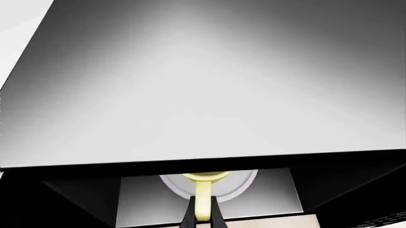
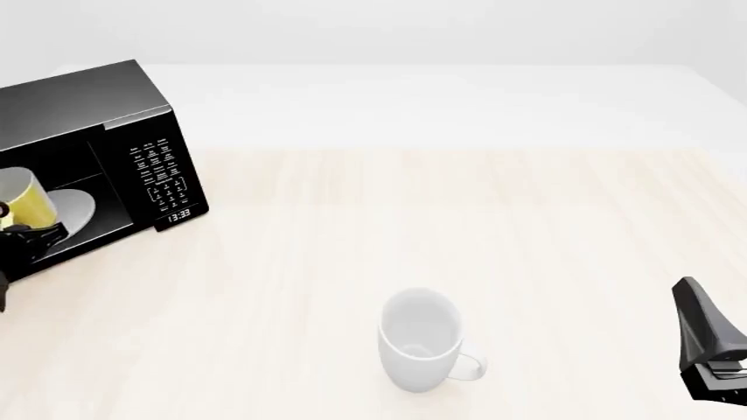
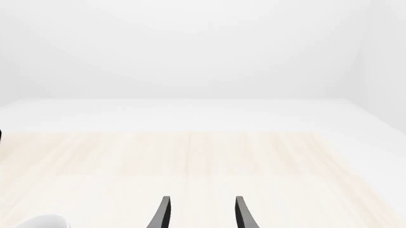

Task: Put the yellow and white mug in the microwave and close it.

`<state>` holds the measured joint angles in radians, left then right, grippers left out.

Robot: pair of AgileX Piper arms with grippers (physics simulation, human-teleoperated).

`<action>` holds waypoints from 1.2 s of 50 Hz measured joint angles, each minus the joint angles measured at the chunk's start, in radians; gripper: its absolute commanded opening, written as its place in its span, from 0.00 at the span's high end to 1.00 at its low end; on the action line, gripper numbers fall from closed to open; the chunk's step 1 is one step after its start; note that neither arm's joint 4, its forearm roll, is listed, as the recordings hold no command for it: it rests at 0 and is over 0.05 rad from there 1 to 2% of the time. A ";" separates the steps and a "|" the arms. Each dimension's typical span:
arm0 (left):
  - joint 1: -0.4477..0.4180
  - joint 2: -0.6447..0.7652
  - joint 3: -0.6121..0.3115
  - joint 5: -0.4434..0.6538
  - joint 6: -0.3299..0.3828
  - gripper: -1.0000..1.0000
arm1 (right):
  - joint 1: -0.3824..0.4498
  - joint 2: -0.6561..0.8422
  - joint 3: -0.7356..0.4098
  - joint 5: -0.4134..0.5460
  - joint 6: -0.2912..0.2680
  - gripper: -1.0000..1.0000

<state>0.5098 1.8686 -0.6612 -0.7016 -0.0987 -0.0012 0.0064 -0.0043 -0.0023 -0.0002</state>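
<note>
Mug [image 2: 26,206] inside the microwave [image 2: 105,114], over the white plate [image 2: 73,210], handle pinched by the left hand [image 1: 201,213]. Placing step near its end, by the look of it. Next: lower onto the plate, let go, back out, swing the door shut; door not visible here. Right hand [image 3: 200,211] spread, idle above the surface [image 2: 467,227], near the white mug [image 2: 421,341].

Pale wood-grain table [image 2: 467,219] spanning foreground, white band running along its far edge. Plain white wall [image 3: 190,47] rising behind. Soft, even light falling, casting faint shadows.
</note>
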 measured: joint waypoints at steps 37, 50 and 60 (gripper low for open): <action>0.007 0.058 -0.046 0.036 0.001 0.00 | 0.000 0.000 0.000 0.000 0.000 0.00; -0.003 0.038 -0.031 0.039 0.001 0.00 | 0.000 0.000 0.000 0.000 0.000 0.00; -0.012 0.013 0.002 0.027 0.005 0.00 | 0.000 0.000 0.000 0.000 0.000 0.00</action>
<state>0.4980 1.8818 -0.6596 -0.6741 -0.0937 -0.0012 0.0064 -0.0043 -0.0023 -0.0001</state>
